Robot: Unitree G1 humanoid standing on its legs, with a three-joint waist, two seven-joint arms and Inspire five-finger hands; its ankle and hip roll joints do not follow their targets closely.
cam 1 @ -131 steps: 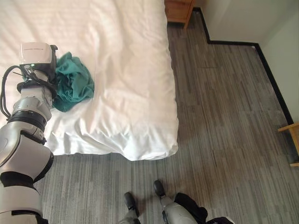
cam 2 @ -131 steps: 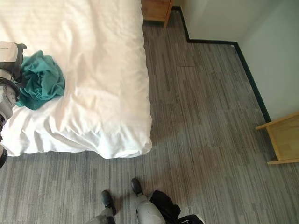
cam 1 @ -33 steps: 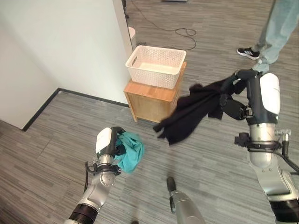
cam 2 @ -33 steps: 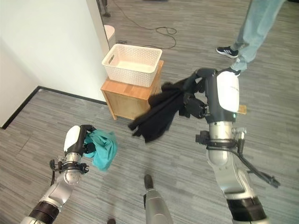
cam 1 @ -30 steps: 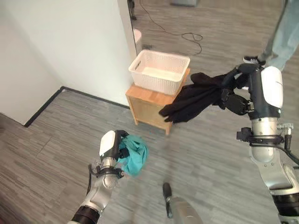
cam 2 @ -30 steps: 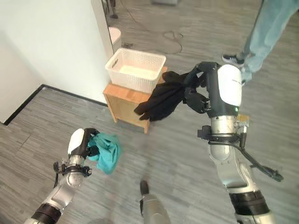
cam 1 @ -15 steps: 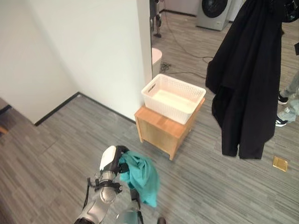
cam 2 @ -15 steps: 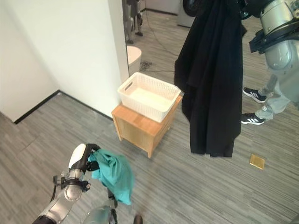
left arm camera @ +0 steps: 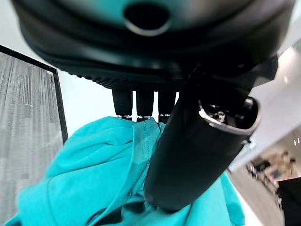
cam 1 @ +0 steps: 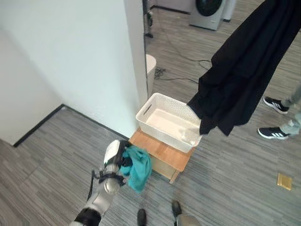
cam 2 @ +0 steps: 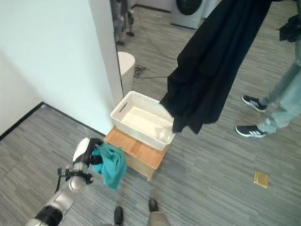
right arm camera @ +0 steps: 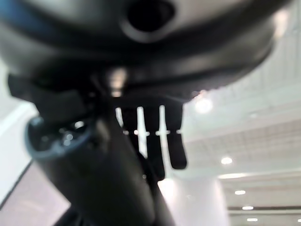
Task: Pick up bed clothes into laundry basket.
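Apparently bare basket point(cam 1: 155, 116); black garment point(cam 1: 244, 66) hanging near rim.

L hand point(left arm camera: 188, 155) thumb + fingers curled on teal cloth point(left arm camera: 89, 174), grey floor point(left arm camera: 23, 132) beside

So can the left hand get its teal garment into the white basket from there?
Probably yes: the left hand, clutching the teal garment, is beside the stand, below the basket rim; the black garment overhangs only the far side.

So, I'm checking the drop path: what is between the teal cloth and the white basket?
In the left eye view, just the wooden stand's top separates the teal cloth in the left hand from the white basket.
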